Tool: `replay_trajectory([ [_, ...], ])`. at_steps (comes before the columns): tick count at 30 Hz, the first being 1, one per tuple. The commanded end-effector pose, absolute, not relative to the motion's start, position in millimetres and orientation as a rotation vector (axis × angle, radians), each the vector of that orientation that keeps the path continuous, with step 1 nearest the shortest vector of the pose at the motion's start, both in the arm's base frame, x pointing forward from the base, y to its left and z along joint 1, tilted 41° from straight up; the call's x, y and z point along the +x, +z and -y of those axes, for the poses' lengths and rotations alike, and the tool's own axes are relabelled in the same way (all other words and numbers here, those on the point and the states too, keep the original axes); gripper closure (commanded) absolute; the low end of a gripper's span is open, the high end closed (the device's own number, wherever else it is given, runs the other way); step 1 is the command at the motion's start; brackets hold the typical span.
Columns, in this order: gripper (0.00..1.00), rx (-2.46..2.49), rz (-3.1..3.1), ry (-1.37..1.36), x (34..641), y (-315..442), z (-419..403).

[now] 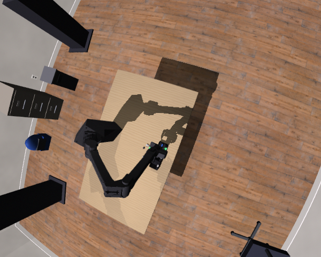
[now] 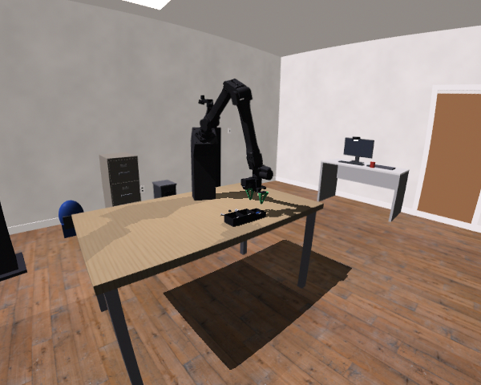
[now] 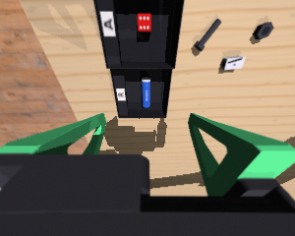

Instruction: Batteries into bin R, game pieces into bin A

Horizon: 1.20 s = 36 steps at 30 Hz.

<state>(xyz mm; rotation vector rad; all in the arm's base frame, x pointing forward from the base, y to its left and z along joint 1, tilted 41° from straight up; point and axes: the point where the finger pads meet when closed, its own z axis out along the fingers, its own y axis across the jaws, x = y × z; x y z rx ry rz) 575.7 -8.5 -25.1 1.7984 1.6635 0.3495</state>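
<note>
My gripper (image 1: 157,148) (image 2: 256,200) (image 3: 147,117) is open and empty, above the table beside bin R's end. Black bin R (image 2: 256,217) (image 3: 158,109) stands on the table and holds a blue battery (image 3: 146,93) with a pale end. Black bin A (image 2: 232,220) (image 3: 159,51) stands end to end with bin R and holds a red die (image 3: 144,23) with white dots. A small white block (image 1: 147,144) (image 3: 232,63) with a dark line lies on the table beside the bins; I cannot tell what it is.
A dark bolt (image 3: 207,35) and a dark hex nut (image 1: 143,147) (image 3: 263,30) lie on the table (image 1: 132,160) (image 2: 149,236), on the same side of the bins as the white block. The table's edge runs near the bins' label side.
</note>
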Motion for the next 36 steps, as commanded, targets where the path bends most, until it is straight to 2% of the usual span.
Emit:
replay_trajectory([
  [1,0.0,1.783,-1.665,0.374,566.8,-1.5,-9.0],
  [32,0.0,1.784,-1.664,0.376,500.0,77.2,-37.0],
  [36,0.0,1.793,-1.684,0.346,497.2,62.6,-36.9],
])
